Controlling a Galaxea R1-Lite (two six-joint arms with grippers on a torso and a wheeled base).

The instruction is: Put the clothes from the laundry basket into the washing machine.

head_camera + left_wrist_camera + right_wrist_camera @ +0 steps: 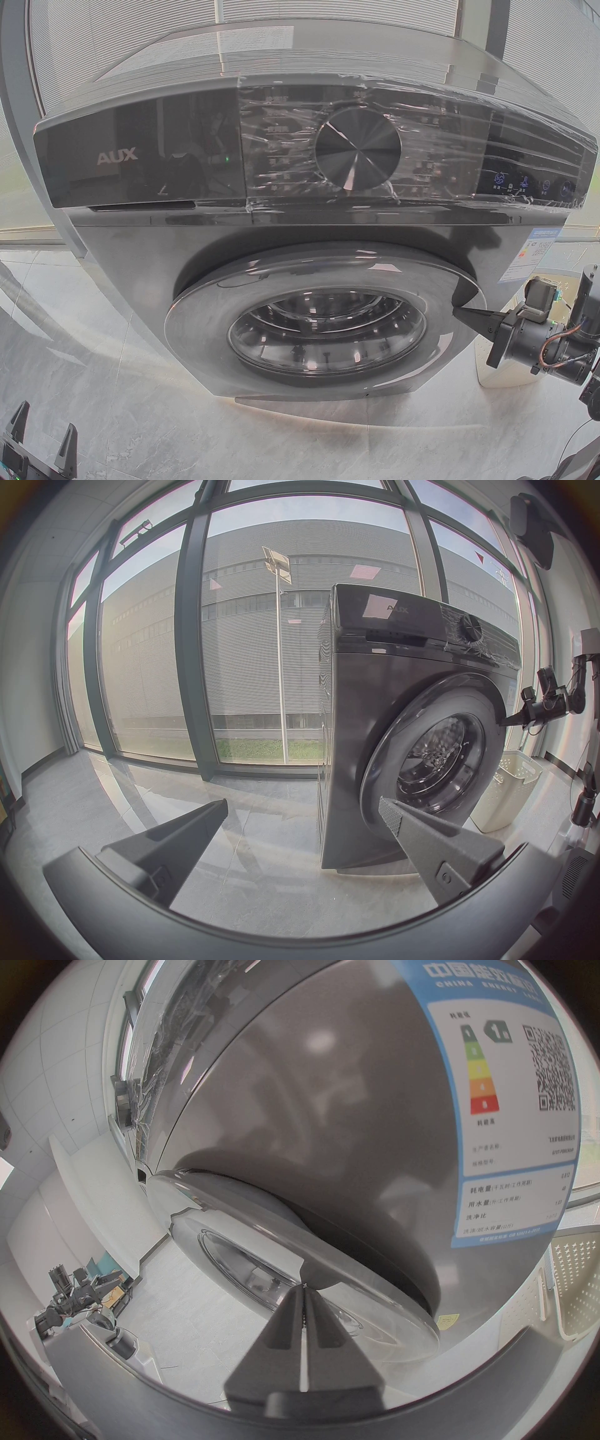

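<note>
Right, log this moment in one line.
door: shut | right pincer: shut, tip at door rim | left pincer: open, low | basket: beside washer

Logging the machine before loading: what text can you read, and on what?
"AUX": pale letters on the left part of the washing machine's dark front panel.
"CHINA ENERGY", next word blurred: under large Chinese characters, heading the blue-edged sticker on the machine's front.
"1": in the sticker's green arrow.
Too small to read: the sticker's smaller lines and square code, and the lit symbols on the panel's right part.
</note>
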